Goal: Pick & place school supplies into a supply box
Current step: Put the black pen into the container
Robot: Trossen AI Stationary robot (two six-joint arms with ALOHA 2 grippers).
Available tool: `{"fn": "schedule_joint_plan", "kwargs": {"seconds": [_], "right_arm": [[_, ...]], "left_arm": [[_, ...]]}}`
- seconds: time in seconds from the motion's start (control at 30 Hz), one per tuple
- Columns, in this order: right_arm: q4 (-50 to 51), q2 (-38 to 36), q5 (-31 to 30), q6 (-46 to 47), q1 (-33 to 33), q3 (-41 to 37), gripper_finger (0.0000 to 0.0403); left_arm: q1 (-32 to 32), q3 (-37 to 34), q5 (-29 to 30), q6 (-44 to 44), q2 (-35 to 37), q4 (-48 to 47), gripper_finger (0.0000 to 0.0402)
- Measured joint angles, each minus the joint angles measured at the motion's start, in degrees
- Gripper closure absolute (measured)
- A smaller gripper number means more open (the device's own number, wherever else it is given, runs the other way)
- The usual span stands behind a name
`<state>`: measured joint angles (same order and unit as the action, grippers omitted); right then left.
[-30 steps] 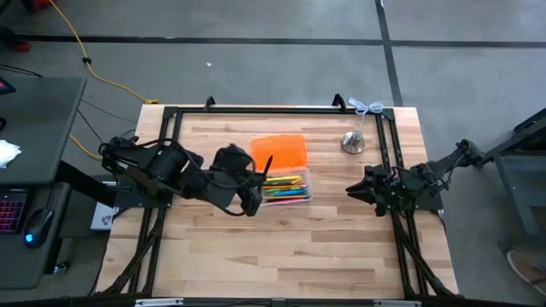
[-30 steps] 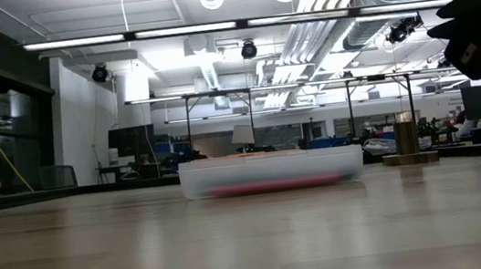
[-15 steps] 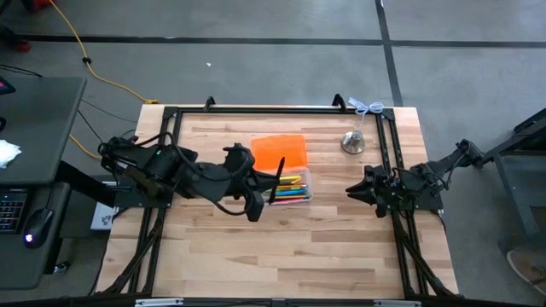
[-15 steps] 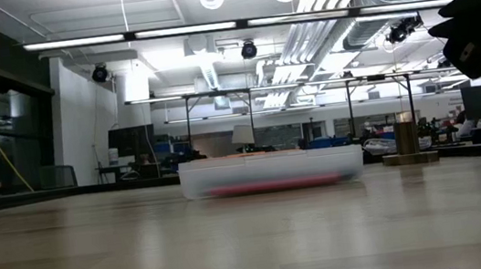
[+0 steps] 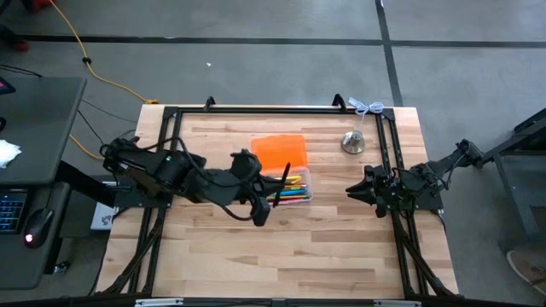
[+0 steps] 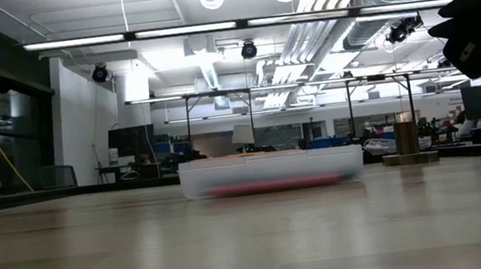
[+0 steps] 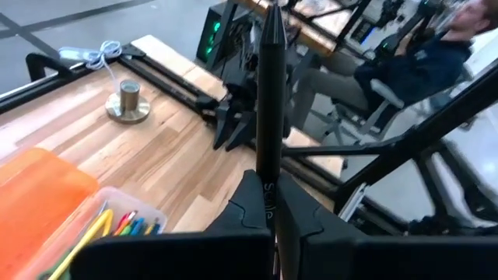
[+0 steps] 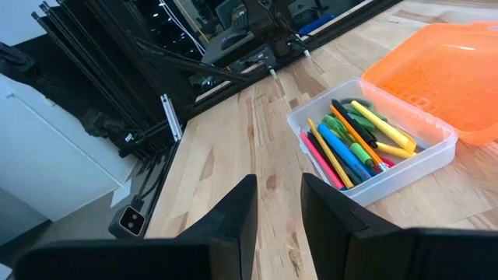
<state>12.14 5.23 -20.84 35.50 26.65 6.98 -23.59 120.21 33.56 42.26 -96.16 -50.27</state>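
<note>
The clear supply box (image 5: 288,188) sits mid-table with its orange lid (image 5: 279,152) swung open on the far side; coloured pens and markers (image 8: 354,140) lie inside. My left gripper (image 5: 261,205) hovers at the box's left near corner, shut on a black pen (image 5: 282,181). In the left wrist view the pen (image 7: 271,93) stands up from between the fingers. My right gripper (image 8: 278,222) waits open near the table's right edge, pointing toward the box (image 8: 373,148). The low view shows the box (image 6: 271,171) resting flat on the table. My left gripper (image 7: 272,224) pinches the black pen between its two fingers at the lower part of the barrel (image 7: 270,177). The fingers lie across the pen. The pen is lifted clear of the table and sticks out past the fingertips, over the box's left end.
A silver bell (image 5: 353,141) stands on the far right of the table, with a white cord (image 5: 368,107) behind it. A black metal frame (image 5: 256,111) runs along the far and side edges. Bare wood lies on the near half (image 5: 281,256).
My left gripper, still shut on the black pen, has moved toward the table's right and slightly nearer, carrying the pen from beside the orange lid to over the box's left end.
</note>
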Motion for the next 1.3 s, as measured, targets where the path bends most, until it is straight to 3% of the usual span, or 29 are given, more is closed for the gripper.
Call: {"fn": "schedule_joint_plan", "kwargs": {"seconds": [0.4,0.93,1.3], "right_arm": [[0.0,0.0,0.5,0.4,0.0,0.0,0.0325],[-0.4,0.0,2.4,0.8,0.0,0.0,0.0325],[-0.4,0.0,2.7,3.2,0.0,0.0,0.0325]], "left_arm": [[3.3,-12.8,-4.6,4.1,0.1,6.6,0.0373],[14.8,-36.3,-23.9,1.6,0.1,33.7,0.037],[22.8,-48.6,-37.9,1.4,0.1,47.1,0.0368]]}}
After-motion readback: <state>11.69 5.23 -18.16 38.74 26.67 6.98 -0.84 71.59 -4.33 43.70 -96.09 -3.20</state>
